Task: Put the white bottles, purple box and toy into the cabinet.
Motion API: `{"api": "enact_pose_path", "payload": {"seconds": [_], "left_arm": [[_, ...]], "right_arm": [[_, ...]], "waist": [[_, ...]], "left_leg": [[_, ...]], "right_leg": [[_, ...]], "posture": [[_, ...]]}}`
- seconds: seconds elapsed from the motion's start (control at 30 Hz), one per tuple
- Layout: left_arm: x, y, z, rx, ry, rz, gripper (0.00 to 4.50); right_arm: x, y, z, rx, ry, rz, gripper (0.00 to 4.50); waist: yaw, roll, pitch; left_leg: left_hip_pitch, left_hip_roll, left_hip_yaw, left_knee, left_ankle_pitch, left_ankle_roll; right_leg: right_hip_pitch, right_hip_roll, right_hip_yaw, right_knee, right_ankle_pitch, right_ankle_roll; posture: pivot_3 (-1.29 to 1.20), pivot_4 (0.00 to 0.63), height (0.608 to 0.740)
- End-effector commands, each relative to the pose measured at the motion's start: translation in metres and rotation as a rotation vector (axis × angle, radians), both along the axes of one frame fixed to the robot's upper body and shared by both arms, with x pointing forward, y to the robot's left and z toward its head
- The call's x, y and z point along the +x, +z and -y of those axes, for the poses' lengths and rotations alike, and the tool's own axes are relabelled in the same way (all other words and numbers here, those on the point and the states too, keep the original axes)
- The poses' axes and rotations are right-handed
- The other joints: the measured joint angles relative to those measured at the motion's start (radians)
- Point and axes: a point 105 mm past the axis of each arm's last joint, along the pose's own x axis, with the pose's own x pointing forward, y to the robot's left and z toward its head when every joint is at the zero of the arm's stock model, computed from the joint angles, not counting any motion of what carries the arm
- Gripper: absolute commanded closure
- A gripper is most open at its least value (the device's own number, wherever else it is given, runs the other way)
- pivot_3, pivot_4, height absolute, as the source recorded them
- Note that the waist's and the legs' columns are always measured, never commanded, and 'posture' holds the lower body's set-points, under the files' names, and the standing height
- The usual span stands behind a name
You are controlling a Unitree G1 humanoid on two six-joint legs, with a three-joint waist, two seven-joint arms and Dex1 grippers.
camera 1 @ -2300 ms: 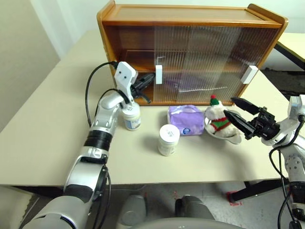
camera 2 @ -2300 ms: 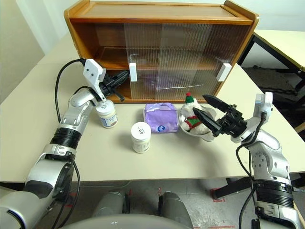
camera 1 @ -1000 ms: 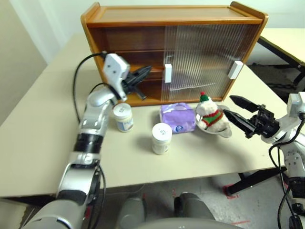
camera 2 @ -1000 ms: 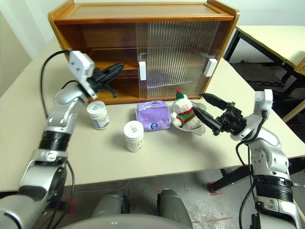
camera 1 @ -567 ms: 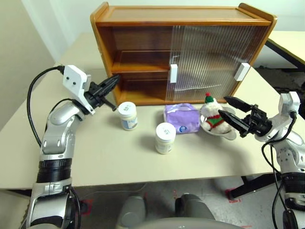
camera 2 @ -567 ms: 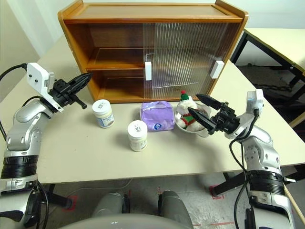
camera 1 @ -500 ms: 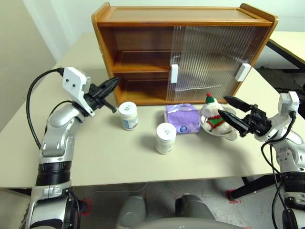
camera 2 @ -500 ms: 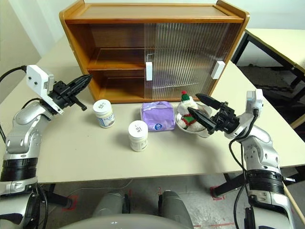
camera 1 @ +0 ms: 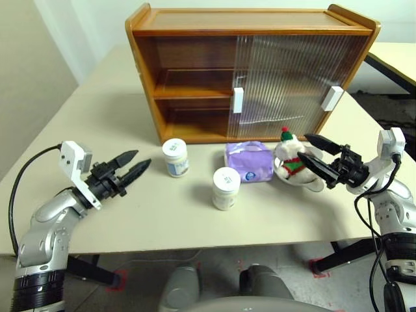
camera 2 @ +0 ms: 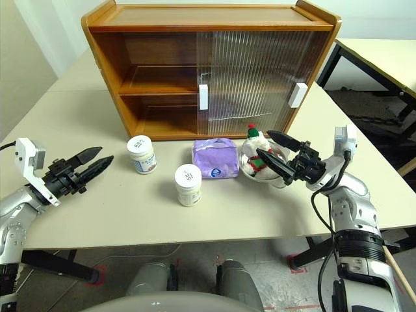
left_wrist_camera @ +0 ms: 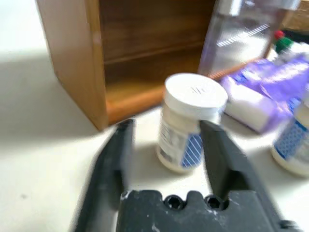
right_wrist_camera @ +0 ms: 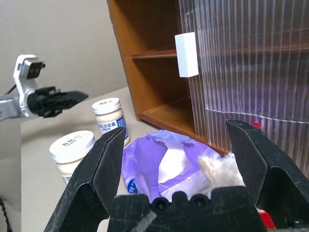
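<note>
Left end effector (camera 1: 136,164) hangs low over the counter (camera 1: 162,221), fingers spread apart, empty, touching nothing; it points at the nearer-to-cabinet white bottle (camera 1: 175,157), which sits just past its fingertips and, in the left wrist view, lines up in the gap between the two fingers (left_wrist_camera: 219,150) without contact. Right end effector (camera 1: 310,149) is wide open, empty, tips right at the toy (camera 1: 292,159); can't tell if the lower finger touches the plush or the silver bowl (camera 1: 311,184) it sits in. Second white bottle (camera 1: 225,188) stands upright on the counter between the two end effectors, closer to the counter edge than the first, well clear of both. Purple box (camera 1: 249,162) lies just beside the toy on the side away from the right end effector, close behind the second bottle. Beyond all of that, the cabinet (camera 1: 250,68): both ribbed sliding doors (camera 1: 286,81) are stacked toward the right end effector's side, the half facing the left end effector stands open, shelf (camera 1: 192,91) and floor in it bare. All four task items are on the counter in front of the cabinet, none inside.
</note>
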Motion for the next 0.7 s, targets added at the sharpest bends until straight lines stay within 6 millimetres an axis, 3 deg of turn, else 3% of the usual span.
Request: {"api": "enact_pose_path", "payload": {"seconds": [0.03, 0.07, 0.23, 0.33, 0.7], "left_arm": [[0.000, -0.018, 0.006, 0.001, -0.004, -0.018, 0.39], [0.001, -0.022, 0.007, 0.004, 0.004, -0.022, 0.02], [0.003, -0.043, 0.026, 0.078, -0.029, -0.047, 0.02], [0.007, -0.050, 0.036, 0.102, -0.045, -0.049, 0.02], [0.030, -0.068, 0.047, 0.156, -0.003, -0.081, 0.02]], "right_arm": [[-0.001, -0.001, -0.004, -0.007, 0.014, 0.006, 0.00], [-0.001, 0.000, -0.004, -0.006, 0.013, 0.006, 0.00], [-0.003, 0.000, -0.006, -0.005, 0.012, 0.004, 0.00], [-0.003, 0.000, -0.007, -0.005, 0.013, 0.003, 0.00], [-0.001, 0.007, -0.010, -0.011, 0.014, 0.015, 0.00]], "waist": [[0.000, 0.000, 0.000], [0.000, 0.000, 0.000], [-0.002, 0.000, 0.003], [-0.002, -0.001, 0.004], [-0.004, -0.001, 0.005]], "left_leg": [[0.000, 0.000, 0.000, 0.000, 0.000, 0.000], [0.000, 0.000, 0.000, 0.000, 0.000, 0.000], [0.000, 0.000, 0.000, 0.000, 0.000, 0.000], [0.000, 0.000, 0.000, 0.000, -0.001, -0.001], [-0.001, 0.000, 0.000, -0.001, -0.001, -0.001]], "right_leg": [[0.001, 0.000, 0.000, 0.000, 0.000, 0.000], [0.001, 0.000, 0.000, 0.000, 0.000, 0.000], [0.001, 0.000, 0.000, 0.000, 0.001, 0.003], [0.001, 0.000, 0.000, 0.000, 0.007, 0.014], [-0.001, 0.001, 0.000, 0.000, 0.007, 0.015]], "posture": [[0.18, 0.005, 0.740], [0.18, 0.006, 0.740], [0.17, 0.011, 0.740], [0.17, 0.010, 0.740], [0.15, 0.002, 0.740]]}}
